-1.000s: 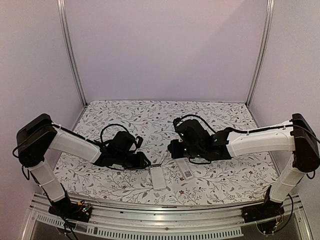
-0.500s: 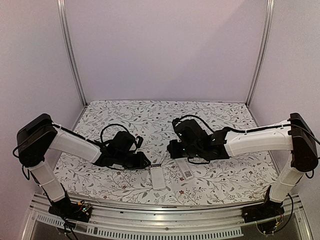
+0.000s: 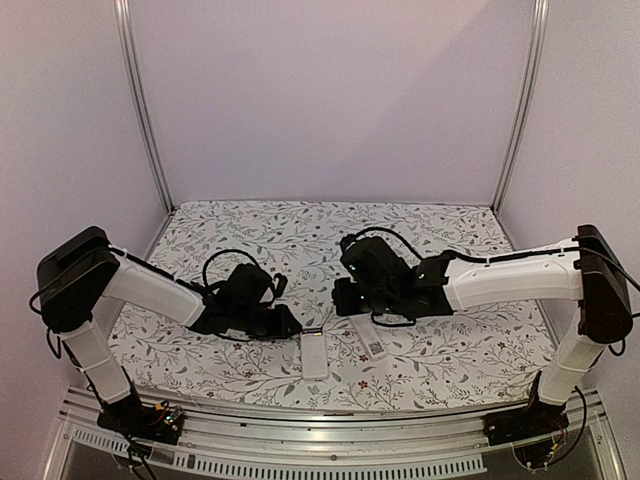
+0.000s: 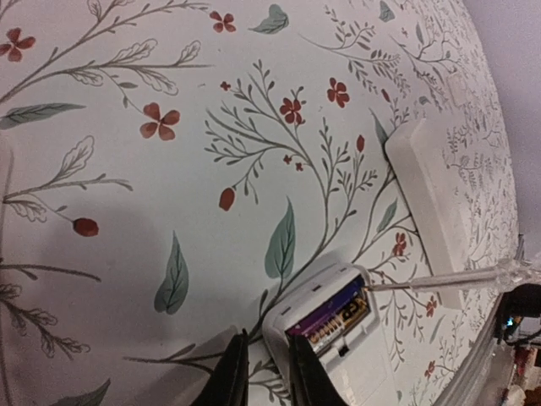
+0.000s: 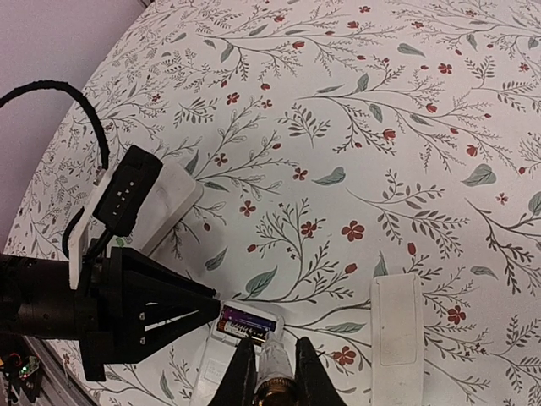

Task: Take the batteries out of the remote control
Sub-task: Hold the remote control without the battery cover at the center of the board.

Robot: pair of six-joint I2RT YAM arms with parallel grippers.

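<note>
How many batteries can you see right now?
2. The batteries sit side by side in the open end of the remote, where the tip of the right gripper's tool points. Others may be hidden inside.

We are seeing the remote control (image 4: 355, 365) cut by the bottom edge and the clear tool (image 4: 439, 278) blurring rightward.

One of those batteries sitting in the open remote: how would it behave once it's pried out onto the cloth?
The battery is a smooth cylinder, so it would probably roll, though the cloth may slow it. It sits snug in the remote, so levered by the tool it might pop out suddenly. The remote looks light and may slide if pushed.
</note>
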